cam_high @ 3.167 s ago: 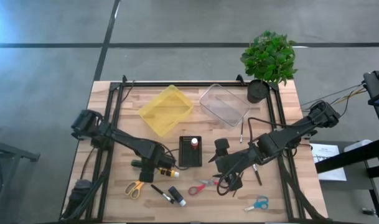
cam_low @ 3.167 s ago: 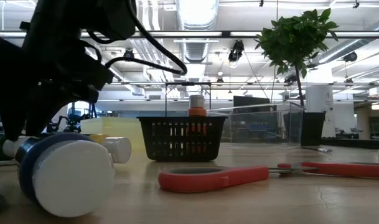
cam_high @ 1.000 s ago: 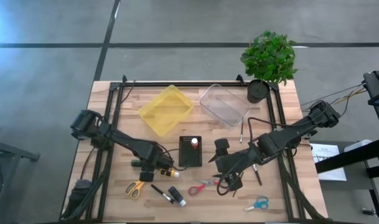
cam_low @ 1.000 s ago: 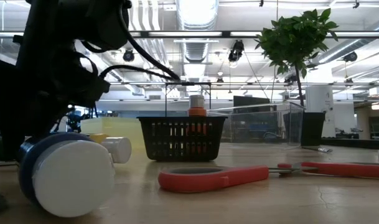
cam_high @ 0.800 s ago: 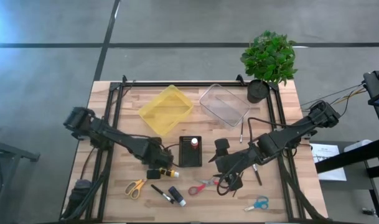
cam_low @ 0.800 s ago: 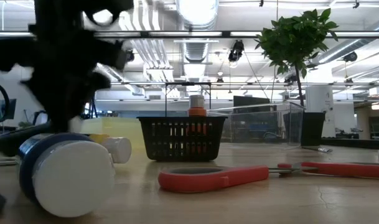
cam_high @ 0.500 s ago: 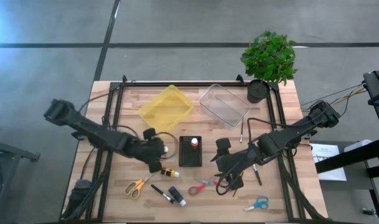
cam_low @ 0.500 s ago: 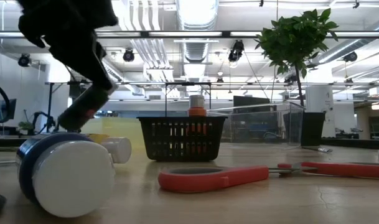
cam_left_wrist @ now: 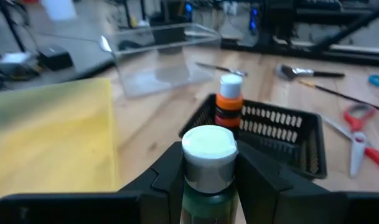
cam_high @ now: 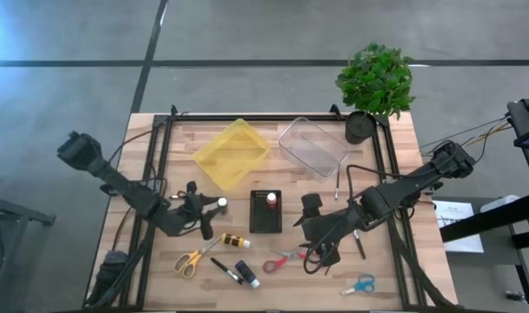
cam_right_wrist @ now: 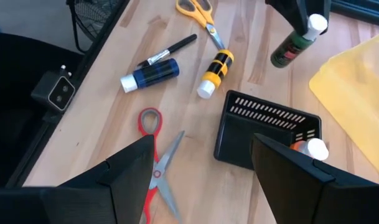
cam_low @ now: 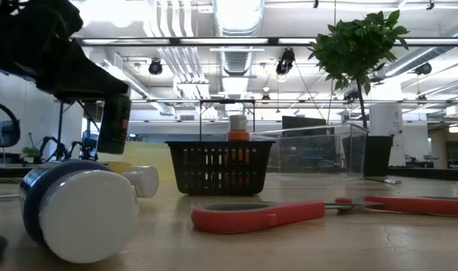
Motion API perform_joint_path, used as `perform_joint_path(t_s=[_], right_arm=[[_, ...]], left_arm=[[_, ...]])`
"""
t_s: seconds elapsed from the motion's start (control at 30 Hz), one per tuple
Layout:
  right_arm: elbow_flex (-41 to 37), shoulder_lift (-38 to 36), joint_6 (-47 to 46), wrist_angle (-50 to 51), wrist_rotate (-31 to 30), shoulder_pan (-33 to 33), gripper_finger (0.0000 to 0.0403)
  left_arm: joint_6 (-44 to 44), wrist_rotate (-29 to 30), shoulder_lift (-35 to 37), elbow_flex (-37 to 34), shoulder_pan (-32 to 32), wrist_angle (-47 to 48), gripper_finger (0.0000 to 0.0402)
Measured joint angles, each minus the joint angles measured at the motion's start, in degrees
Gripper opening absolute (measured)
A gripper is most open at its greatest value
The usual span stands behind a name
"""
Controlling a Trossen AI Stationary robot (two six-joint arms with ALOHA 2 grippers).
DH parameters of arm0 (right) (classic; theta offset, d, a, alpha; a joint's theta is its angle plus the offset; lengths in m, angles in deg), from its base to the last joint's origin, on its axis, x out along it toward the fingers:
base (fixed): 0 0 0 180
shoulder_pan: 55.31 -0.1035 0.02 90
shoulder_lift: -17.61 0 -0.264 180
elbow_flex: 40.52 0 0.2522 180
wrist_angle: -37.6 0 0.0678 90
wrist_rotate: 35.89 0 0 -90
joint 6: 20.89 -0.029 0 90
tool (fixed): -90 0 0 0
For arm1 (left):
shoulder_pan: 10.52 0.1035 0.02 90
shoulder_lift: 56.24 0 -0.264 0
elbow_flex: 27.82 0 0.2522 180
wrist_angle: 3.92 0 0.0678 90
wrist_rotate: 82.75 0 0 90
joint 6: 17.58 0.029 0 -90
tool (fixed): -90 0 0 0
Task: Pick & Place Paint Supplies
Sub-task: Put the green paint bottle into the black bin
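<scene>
Since prev frames left arm swung back toward desk's left side and lifted a bottle off the wood; yellow bottle (cam_high: 234, 241) it was over earlier now lies alone on the desk. Left end effector (cam_high: 214, 206) sits left of black basket (cam_high: 265, 211), fingers (cam_left_wrist: 259, 180) clamped on green bottle w/ white cap (cam_left_wrist: 208, 163), held off the desk, cap pointing up. Below it, near front edge: yellow scissors (cam_high: 191, 259), dark brush (cam_high: 224, 269), blue bottle w/ white cap (cam_high: 247, 275), all lying flat. Yellow tray (cam_high: 232, 153) toward back, left of center. Basket at center holds one orange bottle w/ white cap (cam_high: 270, 199), upright. Red scissors (cam_high: 284, 259) just right of blue bottle. Clear bin (cam_high: 314, 145) at back, right of yellow tray. Right end effector (cam_high: 318, 250) hovers right of basket, above red scissors, fingers (cam_right_wrist: 299, 184) spread wide, holding nothing. Brushes (cam_high: 356, 239) partly hidden under right arm. Blue scissors (cam_high: 360, 284) at front right. Potted plant (cam_high: 374, 84) at back right corner.
</scene>
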Motion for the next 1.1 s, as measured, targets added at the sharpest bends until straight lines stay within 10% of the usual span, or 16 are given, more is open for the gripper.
perform_joint_path(t_s=[0.57,1.1], right_arm=[[0.0,0.0,1.3,-0.1,-0.6,0.0,0.0263],[0.0,0.0,2.6,-0.3,-0.6,0.0,0.0263]], left_arm=[[-7.3,8.2,-20.4,-0.8,-2.5,-20.2,0.0114],[-7.9,6.6,-23.2,-0.8,-2.4,-21.0,0.0114]])
